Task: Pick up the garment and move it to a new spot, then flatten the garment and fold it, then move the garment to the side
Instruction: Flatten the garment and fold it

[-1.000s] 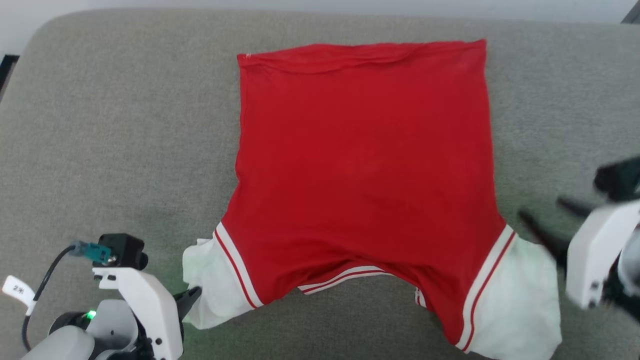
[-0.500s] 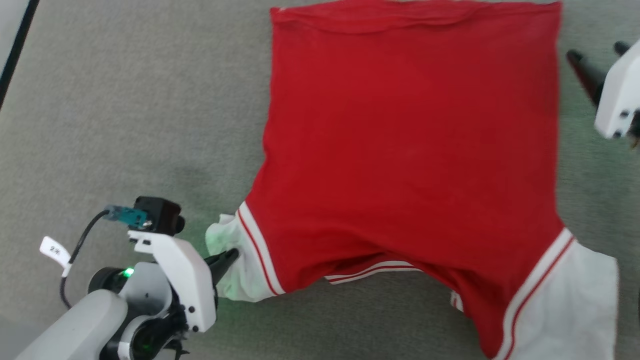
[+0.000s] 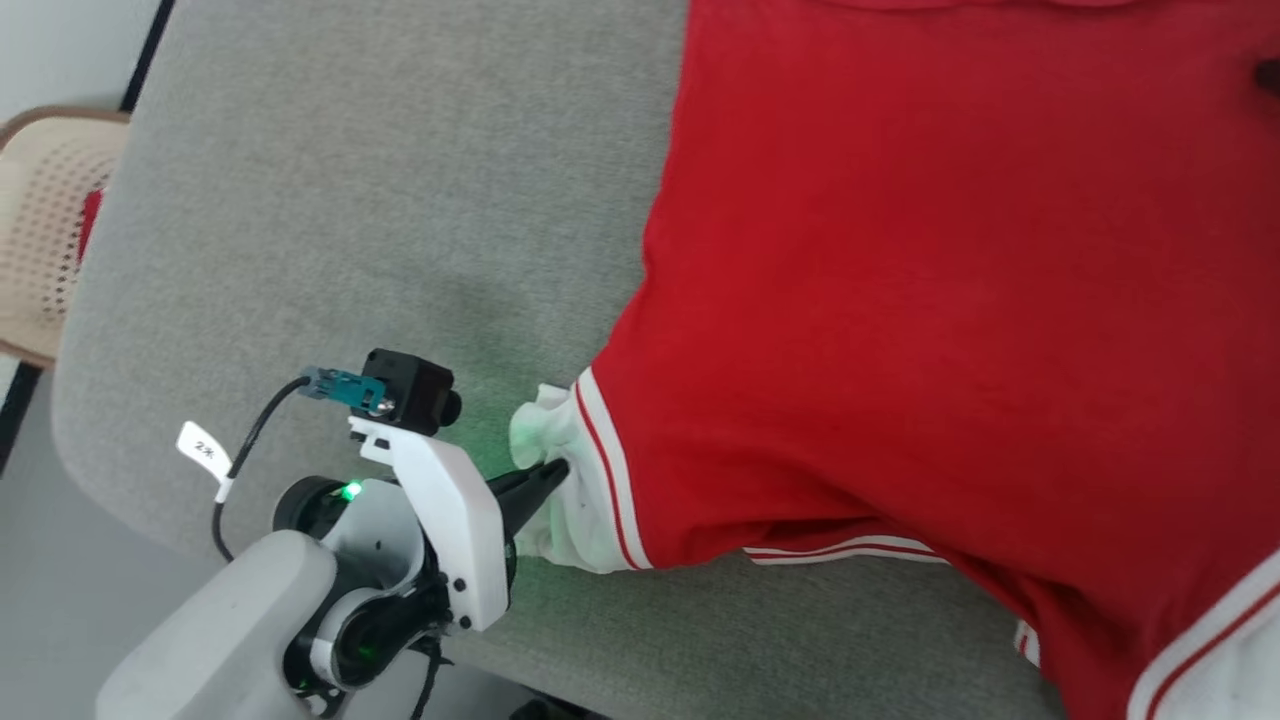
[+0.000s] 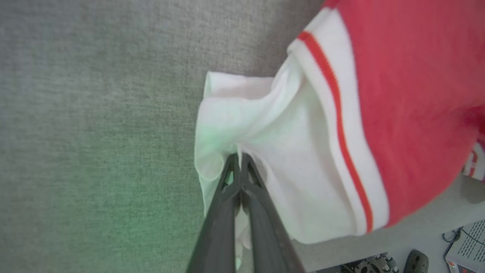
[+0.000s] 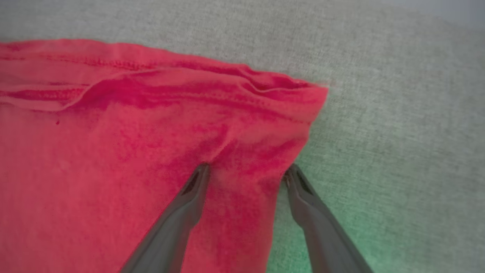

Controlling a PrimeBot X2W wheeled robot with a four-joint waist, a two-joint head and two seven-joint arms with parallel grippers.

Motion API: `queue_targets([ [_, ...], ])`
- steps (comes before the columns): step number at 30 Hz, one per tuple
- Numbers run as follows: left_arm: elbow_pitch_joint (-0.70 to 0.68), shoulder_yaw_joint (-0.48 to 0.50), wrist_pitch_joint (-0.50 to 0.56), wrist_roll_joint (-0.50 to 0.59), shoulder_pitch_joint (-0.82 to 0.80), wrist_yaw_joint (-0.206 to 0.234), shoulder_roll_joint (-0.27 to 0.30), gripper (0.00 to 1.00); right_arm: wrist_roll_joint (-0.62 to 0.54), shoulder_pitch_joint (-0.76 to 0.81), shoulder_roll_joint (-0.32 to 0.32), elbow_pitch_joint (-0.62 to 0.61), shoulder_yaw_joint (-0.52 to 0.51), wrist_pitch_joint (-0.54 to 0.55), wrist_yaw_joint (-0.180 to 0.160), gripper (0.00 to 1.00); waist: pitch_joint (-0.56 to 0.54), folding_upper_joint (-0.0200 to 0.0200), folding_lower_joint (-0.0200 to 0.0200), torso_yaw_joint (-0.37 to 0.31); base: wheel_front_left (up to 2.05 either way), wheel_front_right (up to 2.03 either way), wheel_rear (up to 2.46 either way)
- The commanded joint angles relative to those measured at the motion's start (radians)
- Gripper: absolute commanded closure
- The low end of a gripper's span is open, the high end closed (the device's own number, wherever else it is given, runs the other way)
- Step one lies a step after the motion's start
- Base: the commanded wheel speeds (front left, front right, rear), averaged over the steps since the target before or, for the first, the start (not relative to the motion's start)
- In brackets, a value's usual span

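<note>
Garment (image 3: pixel 950 300) red w/ white sleeve (image 4: pixel 280 159), red-white trim (image 4: pixel 341 113).

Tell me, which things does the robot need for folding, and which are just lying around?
For the job: red garment; its white sleeve, pinched in the shut left jaws; right jaws, open astride the hem corner; grey cushion underneath.
Just lying about: tan perforated basket; small gadgets on the floor.

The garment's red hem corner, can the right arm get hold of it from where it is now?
Probably yes. The right gripper has its fingers open astride the side edge of the garment, just short of that hem corner, and nothing lies between.
</note>
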Motion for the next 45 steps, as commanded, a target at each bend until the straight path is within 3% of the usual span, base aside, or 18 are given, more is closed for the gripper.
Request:
queue_targets([
  [1,0.023,-0.007,-0.002,0.013,-0.009,-0.003,-0.001,1.00,-0.017,0.053,0.010,0.084,-0.004,0.054,-0.001,0.00,0.015,0.0000,-0.0001,0.022,0.00,0.00,0.00],
  [4,0.036,-0.005,-0.004,0.004,-0.012,-0.010,-0.012,1.00,-0.028,0.067,0.015,0.140,-0.013,0.101,-0.001,0.00,0.017,0.0000,-0.0001,0.026,0.00,0.00,0.00],
  [5,0.042,-0.005,-0.005,0.005,-0.016,-0.011,-0.015,1.00,-0.037,0.077,0.016,0.157,-0.006,0.117,-0.001,0.57,0.017,0.0000,-0.0001,0.027,0.00,0.00,0.00],
  [6,0.047,-0.006,-0.008,0.006,-0.018,-0.013,-0.015,1.00,-0.042,0.083,0.012,0.171,-0.007,0.127,-0.001,1.00,0.016,0.0000,-0.0001,0.027,0.00,0.00,0.00],
  [11,0.068,0.010,-0.026,0.002,-0.015,-0.013,-0.004,1.00,-0.047,0.085,-0.004,0.132,0.015,0.060,-0.002,1.00,-0.009,0.0000,-0.0001,-0.001,0.00,0.00,0.00],
  [16,0.061,0.041,-0.040,-0.006,0.006,0.005,0.032,1.00,0.045,0.094,0.004,0.043,0.111,0.021,-0.001,1.00,-0.060,0.0000,-0.0001,-0.067,0.00,0.00,0.00],
  [23,0.029,0.079,-0.043,-0.022,0.042,0.036,0.098,1.00,0.226,0.189,-0.064,-0.198,0.287,0.034,-0.001,1.00,-0.130,0.0000,-0.0001,-0.165,0.00,0.00,0.00],
  [28,0.002,0.096,-0.040,-0.030,0.070,0.058,0.135,1.00,0.337,0.328,-0.112,-0.394,0.338,0.089,-0.001,1.00,-0.175,0.0000,-0.0001,-0.219,0.00,0.00,0.00],
  [35,-0.033,0.102,-0.031,-0.039,0.099,0.081,0.162,1.00,0.422,0.588,-0.121,-0.667,0.268,0.192,-0.001,1.00,-0.216,0.0000,-0.0001,-0.259,0.00,0.00,0.00],
  [40,-0.051,0.103,-0.028,-0.044,0.103,0.087,0.165,1.00,0.418,0.795,-0.076,-0.836,0.161,0.269,-0.001,1.00,-0.218,0.0000,-0.0001,-0.266,0.00,0.00,0.00],
  [45,-0.050,0.099,-0.027,-0.044,0.099,0.081,0.160,1.00,0.377,0.938,-0.013,-0.899,0.109,0.283,-0.001,1.00,-0.215,0.0000,-0.0001,-0.262,0.00,0.00,0.00],
])
